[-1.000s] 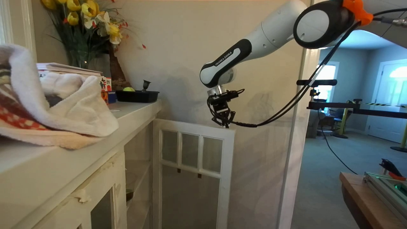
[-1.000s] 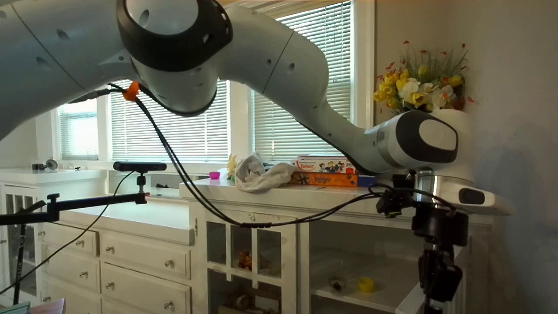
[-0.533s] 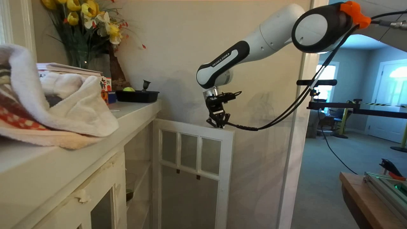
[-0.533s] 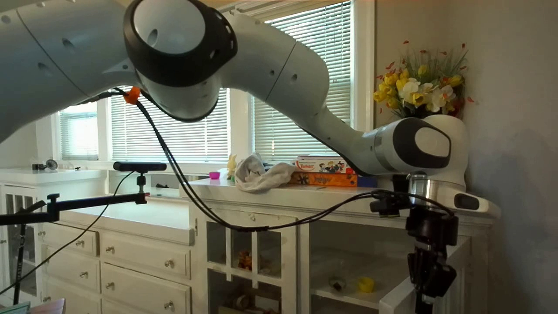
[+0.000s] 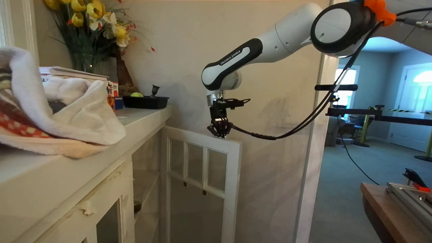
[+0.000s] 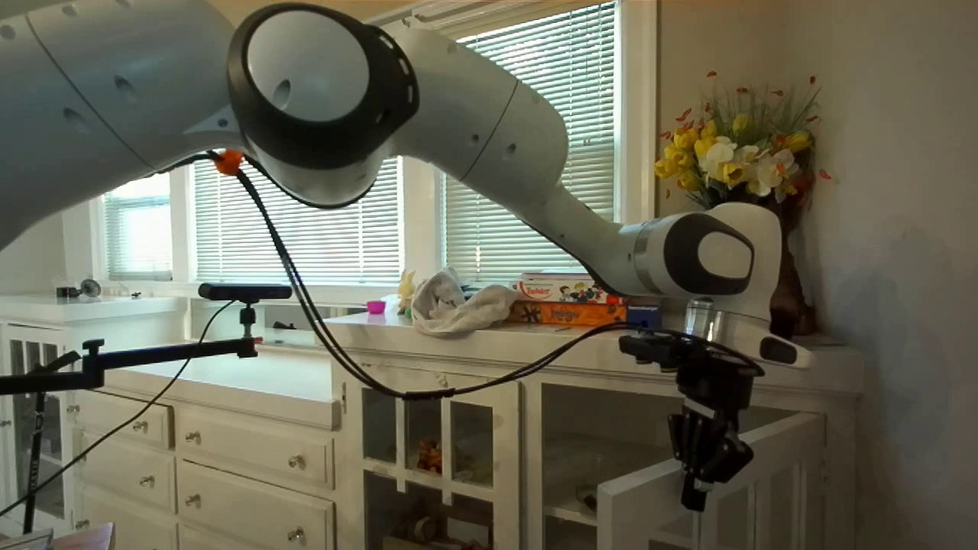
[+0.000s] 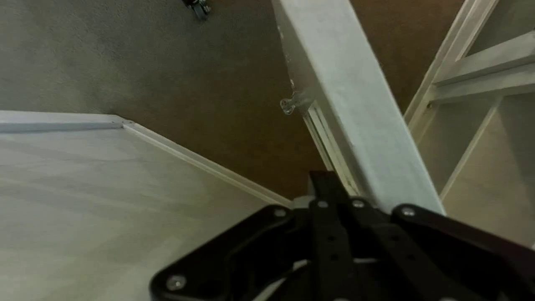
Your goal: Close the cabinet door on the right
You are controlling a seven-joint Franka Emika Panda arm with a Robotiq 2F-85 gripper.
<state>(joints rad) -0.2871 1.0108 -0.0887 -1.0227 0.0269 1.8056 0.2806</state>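
Find the cabinet door [image 5: 195, 184] standing open below the end of the worktop [image 5: 141, 116], angled out near the wall [image 5: 276, 175]. Note a clenched pincer [image 6: 694, 495], grasping nothing, just beside the door's outer face near the top edge; cannot tell for sure if touching. Expect stiff painted wood, probably light to swing, yet smooth enough to slip against. Treat the thin upright bars [image 5: 205, 165] as likely fragile. Needs no true hold: press on the solid frame [image 5: 232, 175], out toward the free edge for best leverage, clear of the small knob [image 7: 287, 105].
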